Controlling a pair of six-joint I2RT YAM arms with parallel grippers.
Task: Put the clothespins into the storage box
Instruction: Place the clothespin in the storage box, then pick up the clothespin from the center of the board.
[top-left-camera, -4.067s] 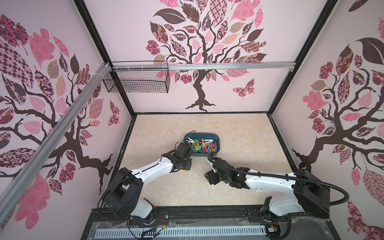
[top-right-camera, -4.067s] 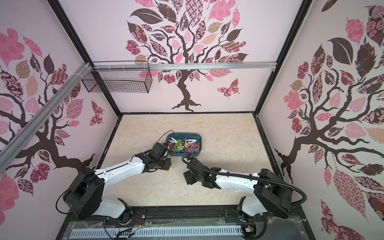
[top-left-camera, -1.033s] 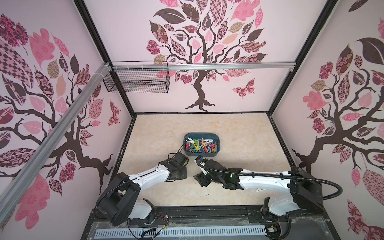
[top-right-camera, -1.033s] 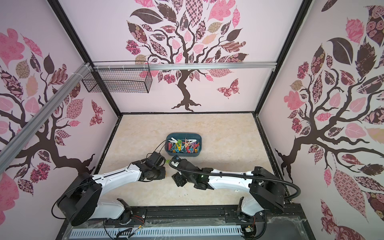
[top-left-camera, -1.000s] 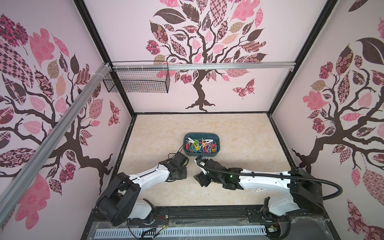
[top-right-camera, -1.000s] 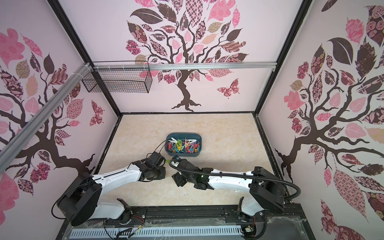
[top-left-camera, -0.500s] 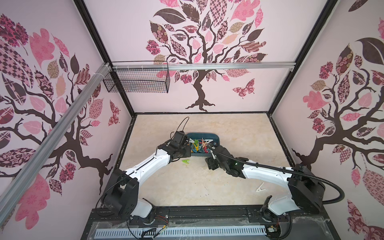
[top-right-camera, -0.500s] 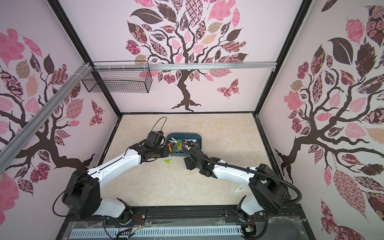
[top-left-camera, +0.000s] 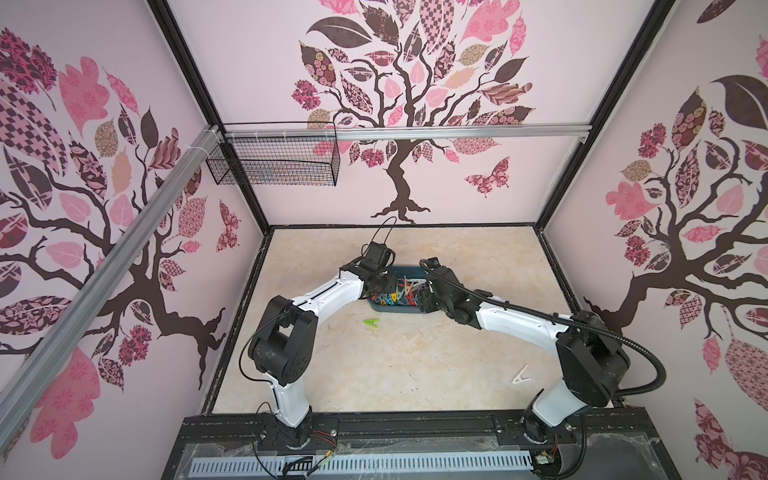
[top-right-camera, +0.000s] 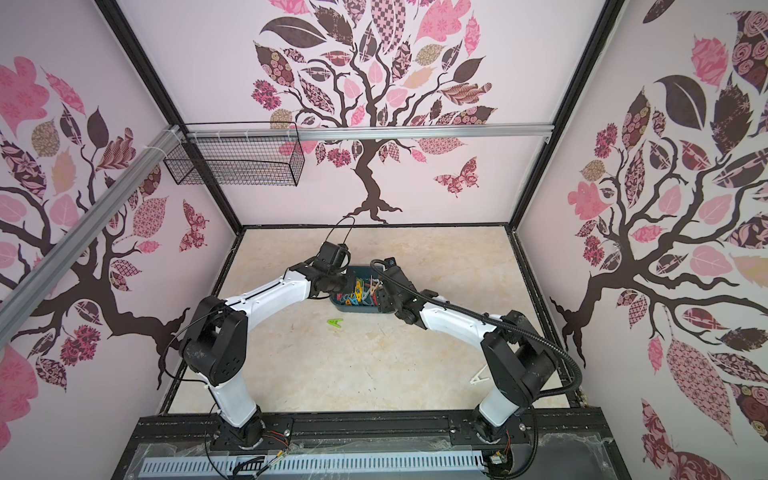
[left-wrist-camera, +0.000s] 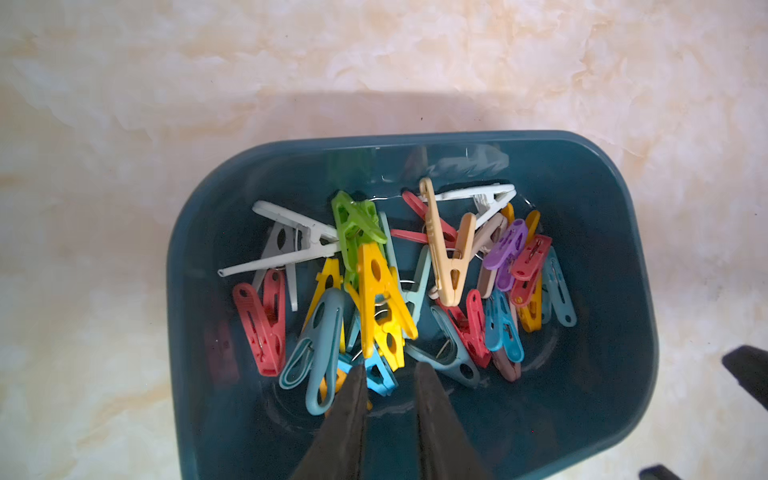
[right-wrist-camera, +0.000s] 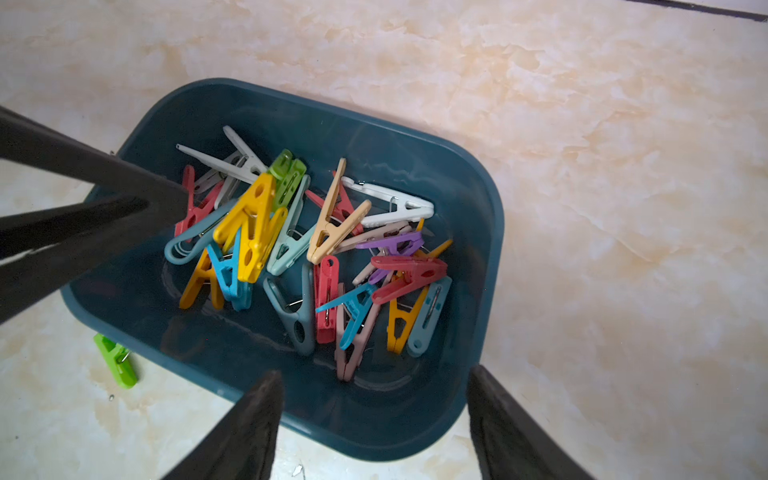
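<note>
The dark teal storage box (top-left-camera: 395, 308) (top-right-camera: 353, 309) stands mid-table with several coloured clothespins piled inside. Both grippers hang over it, the left at its left end, the right at its right end. In the left wrist view my left gripper (left-wrist-camera: 390, 368) is open by a narrow gap, nothing between its fingers; a yellow clothespin (left-wrist-camera: 378, 299) lies on top of the pile just beyond them. My right gripper (right-wrist-camera: 374, 374) is wide open and empty above the box's near wall (right-wrist-camera: 374, 424). A green clothespin (top-left-camera: 371, 323) (right-wrist-camera: 116, 361) lies on the table beside the box. A white clothespin (top-left-camera: 520, 376) lies near the right arm's base.
A black wire-mesh basket (top-left-camera: 274, 160) hangs from the aluminium rail (top-left-camera: 457, 134) high at the back left. Patterned walls close in the table on three sides. The arms' bases sit on a black rail (top-left-camera: 415, 428) along the front edge.
Both arms have swung from the table's front middle back over the box. The left jaws, wider open before, now stand slightly apart. The green and white clothespins now show on the table.
</note>
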